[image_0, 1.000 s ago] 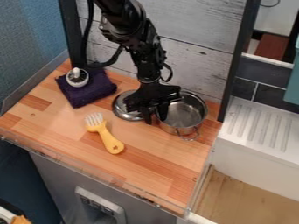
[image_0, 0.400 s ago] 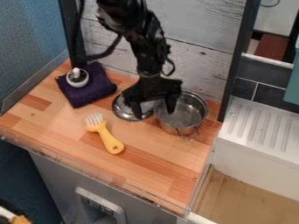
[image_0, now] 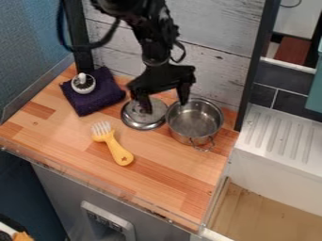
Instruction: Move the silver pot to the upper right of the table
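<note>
The silver pot sits upright at 2 o'clock on your table. The gripper has spread its fingers and risen toward 12 o'clock; treat placement as probably complete. Retract without snagging the rim. Inside the pot you see bare metal. The lid lies at its 9 o'clock. At 11 o'clock, a small round item, contents unclear, rests on purple cloth.

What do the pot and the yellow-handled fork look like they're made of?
The pot looks like thin polished metal, likely stainless steel: its silver wall and rim catch bright reflections. The fork seems to be plastic, its handle smooth and evenly yellow; the pale tines could be plastic too, though I can't be sure.
</note>
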You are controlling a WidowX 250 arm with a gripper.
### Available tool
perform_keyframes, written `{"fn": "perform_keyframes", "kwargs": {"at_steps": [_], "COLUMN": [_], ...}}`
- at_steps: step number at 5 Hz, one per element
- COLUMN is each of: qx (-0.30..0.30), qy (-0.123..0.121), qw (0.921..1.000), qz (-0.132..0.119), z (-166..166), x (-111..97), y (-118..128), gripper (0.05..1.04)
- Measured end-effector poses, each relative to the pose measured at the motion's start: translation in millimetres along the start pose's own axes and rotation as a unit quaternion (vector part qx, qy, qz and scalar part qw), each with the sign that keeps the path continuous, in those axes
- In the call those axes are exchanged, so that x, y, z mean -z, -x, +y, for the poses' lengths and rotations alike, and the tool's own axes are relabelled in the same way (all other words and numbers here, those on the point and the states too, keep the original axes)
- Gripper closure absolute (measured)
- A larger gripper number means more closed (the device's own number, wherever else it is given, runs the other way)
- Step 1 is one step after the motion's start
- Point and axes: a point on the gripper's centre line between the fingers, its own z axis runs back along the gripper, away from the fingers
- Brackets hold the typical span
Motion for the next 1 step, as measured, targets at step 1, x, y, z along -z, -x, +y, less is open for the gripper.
{"fn": "perform_keyframes", "kwargs": {"at_steps": [1], "qx": [-0.003], "qy": [0.000], "qw": [1.0000], "qz": [0.000], "z": [2.5], "x": [0.0], "y": [-1.8], "gripper": [0.082]}}
